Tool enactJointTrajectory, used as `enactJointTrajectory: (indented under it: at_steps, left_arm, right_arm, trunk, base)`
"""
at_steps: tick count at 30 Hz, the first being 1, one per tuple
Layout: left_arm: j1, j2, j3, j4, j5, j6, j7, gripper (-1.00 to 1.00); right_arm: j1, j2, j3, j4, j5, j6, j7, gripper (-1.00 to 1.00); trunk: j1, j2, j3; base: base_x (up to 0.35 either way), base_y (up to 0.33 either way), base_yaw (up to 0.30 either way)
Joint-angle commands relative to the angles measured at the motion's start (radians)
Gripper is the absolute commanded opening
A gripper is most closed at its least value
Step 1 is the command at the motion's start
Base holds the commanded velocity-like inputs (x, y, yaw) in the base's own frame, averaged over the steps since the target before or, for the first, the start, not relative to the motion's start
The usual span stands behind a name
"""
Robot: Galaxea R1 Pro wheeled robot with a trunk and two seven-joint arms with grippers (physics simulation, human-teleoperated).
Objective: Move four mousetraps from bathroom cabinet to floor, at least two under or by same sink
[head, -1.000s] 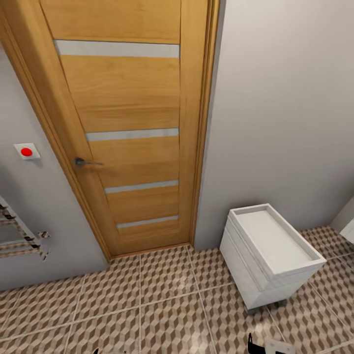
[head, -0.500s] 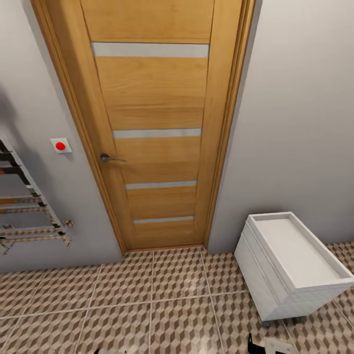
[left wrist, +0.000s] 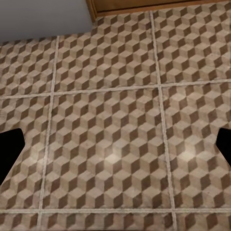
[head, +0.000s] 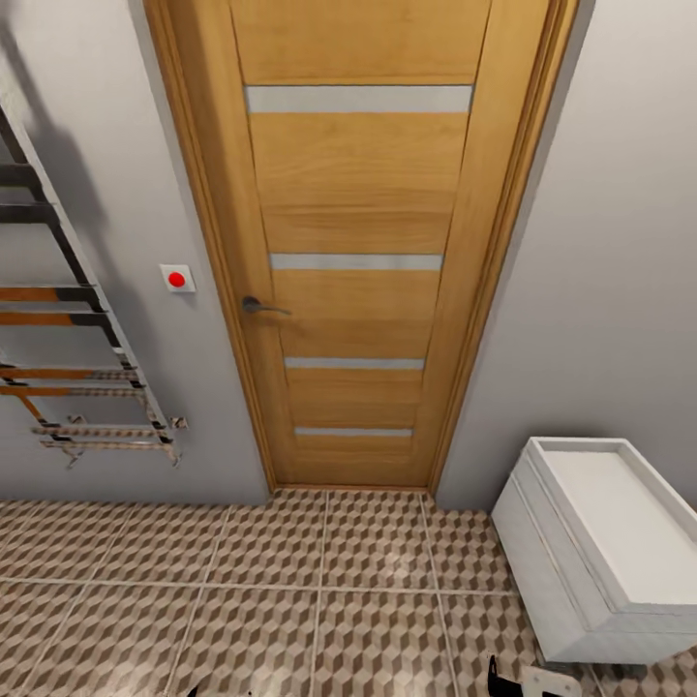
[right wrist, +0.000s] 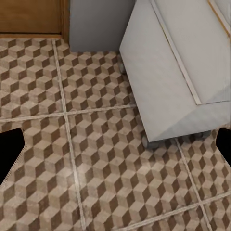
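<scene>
The head view faces a closed wooden door (head: 363,252) with pale horizontal strips and a metal handle (head: 259,306), set in a grey wall. Compared with a second ago, the whole scene has slid rightward across the picture: the door now stands near centre, the towel rail (head: 77,339) has come well into view beside a red wall button (head: 176,279), and the small white drawer unit on casters (head: 605,542) sits nearer the right edge. This is a turn of the camera toward the robot's left, not a move of the furniture.

The bathroom floor (head: 290,600), tiled in a cube pattern, lies bare in front of the door. The left gripper (left wrist: 115,149) hangs above the tiles, fingers spread wide with nothing between them; the right gripper (right wrist: 115,149) is likewise spread and empty, above the floor just beside the drawer unit.

The robot appears to be in transit, searching for the cabinet; no placing has begun.
</scene>
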Motion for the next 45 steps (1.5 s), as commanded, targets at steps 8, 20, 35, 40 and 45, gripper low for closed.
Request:
enactJointTrajectory:
  at_steps: [8, 20, 35, 40, 45]
  left_arm:
    - [-0.001, -0.002, -0.009, 0.005, 0.01, -0.006, 0.0, 1.0]
    - [-0.001, -0.002, -0.009, 0.004, 0.01, -0.006, 0.0, 1.0]
    - [-0.001, -0.001, -0.009, 0.004, 0.01, -0.006, 0.0, 1.0]
    - [-0.001, -0.001, -0.009, 0.004, 0.01, -0.006, 0.0, 1.0]
    - [-0.001, -0.001, -0.009, 0.004, 0.01, -0.006, 0.0, 1.0]
  right_arm:
    - [-0.001, 0.0, 0.008, 0.0, -0.008, -0.004, -0.002, 1.0]
    - [-0.001, 0.0, 0.008, 0.0, -0.008, -0.003, -0.002, 1.0]
    - [-0.001, 0.0, 0.008, 0.0, -0.008, -0.003, -0.002, 1.0]
    - [-0.001, 0.0, 0.008, 0.0, -0.008, -0.003, -0.002, 1.0]
    - [-0.001, 0.0, 0.008, 0.0, -0.008, -0.003, -0.003, 1.0]
  trunk:
    - [0.001, -0.002, -0.002]
    - [0.001, -0.002, -0.002]
    - [0.001, -0.002, -0.002]
    - [0.001, -0.002, -0.002]
    - [0.001, -0.002, -0.002]
  base:
    - [0.0, 0.0, 0.254]
    - [0.0, 0.0, 0.253]
    - [0.0, 0.0, 0.254]
    - [0.0, 0.0, 0.254]
    - [0.0, 0.0, 0.254]
